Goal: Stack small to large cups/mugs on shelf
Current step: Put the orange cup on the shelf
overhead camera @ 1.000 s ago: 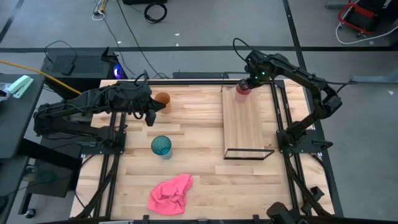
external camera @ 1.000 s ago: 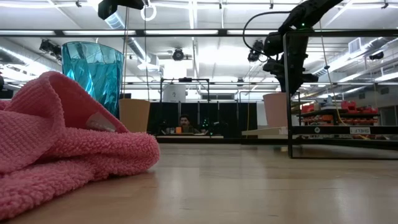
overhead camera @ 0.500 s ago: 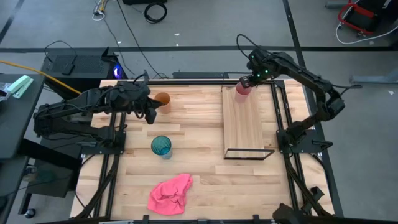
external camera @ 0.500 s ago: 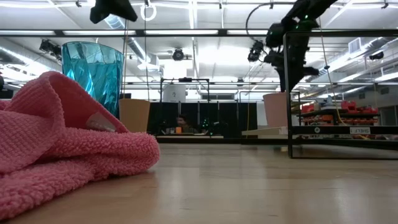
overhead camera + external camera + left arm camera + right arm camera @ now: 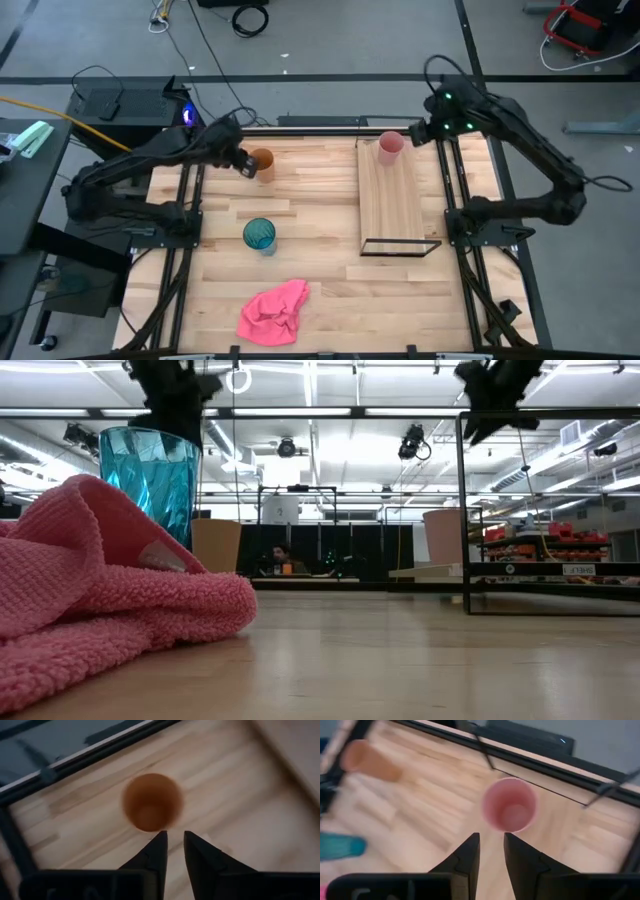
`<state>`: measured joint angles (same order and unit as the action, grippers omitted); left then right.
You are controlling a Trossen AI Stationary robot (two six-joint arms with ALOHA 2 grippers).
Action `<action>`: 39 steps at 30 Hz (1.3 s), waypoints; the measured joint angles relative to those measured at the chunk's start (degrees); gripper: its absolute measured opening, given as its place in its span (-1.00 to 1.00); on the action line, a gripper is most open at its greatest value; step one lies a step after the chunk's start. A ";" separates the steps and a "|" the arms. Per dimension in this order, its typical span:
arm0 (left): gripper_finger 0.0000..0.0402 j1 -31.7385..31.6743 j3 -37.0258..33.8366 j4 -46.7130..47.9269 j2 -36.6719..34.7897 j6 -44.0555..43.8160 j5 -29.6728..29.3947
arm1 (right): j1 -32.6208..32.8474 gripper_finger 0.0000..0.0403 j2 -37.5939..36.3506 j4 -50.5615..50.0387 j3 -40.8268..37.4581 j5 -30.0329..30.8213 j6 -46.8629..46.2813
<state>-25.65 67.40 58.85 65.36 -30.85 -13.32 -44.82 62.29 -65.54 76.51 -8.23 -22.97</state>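
The pink cup [image 5: 390, 146] stands upright on the far end of the light-wood shelf [image 5: 396, 205]; it also shows from above in the right wrist view [image 5: 510, 804]. My right gripper [image 5: 420, 132] is partly open and hovers high, just right of the pink cup. The orange cup [image 5: 262, 161] stands upright on the tabletop at the far left and shows in the left wrist view [image 5: 151, 802]. My left gripper [image 5: 245, 165] is partly open, above the table beside the orange cup's left side. The teal cup [image 5: 259, 235] stands upright on the tabletop nearer the front.
A crumpled pink cloth [image 5: 273, 312] lies near the front edge and fills the low view's left [image 5: 100, 590]. The shelf's black wire frame [image 5: 400, 247] stands up at its near end. Black rails run along both table sides.
My right gripper has risen off the pink cup and gone toward the table's right edge; the cup stays upright on the shelf. My left gripper has gone toward the far edge, up beside the orange cup.
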 joint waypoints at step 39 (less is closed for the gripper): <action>-0.24 -20.73 0.04 -4.22 24.00 4.56 15.11 | 20.64 -0.53 -6.37 0.88 0.00 5.42 -4.52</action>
<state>-46.39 67.44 54.63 89.36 -26.29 1.79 -24.18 55.92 -64.66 76.51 -2.81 -27.49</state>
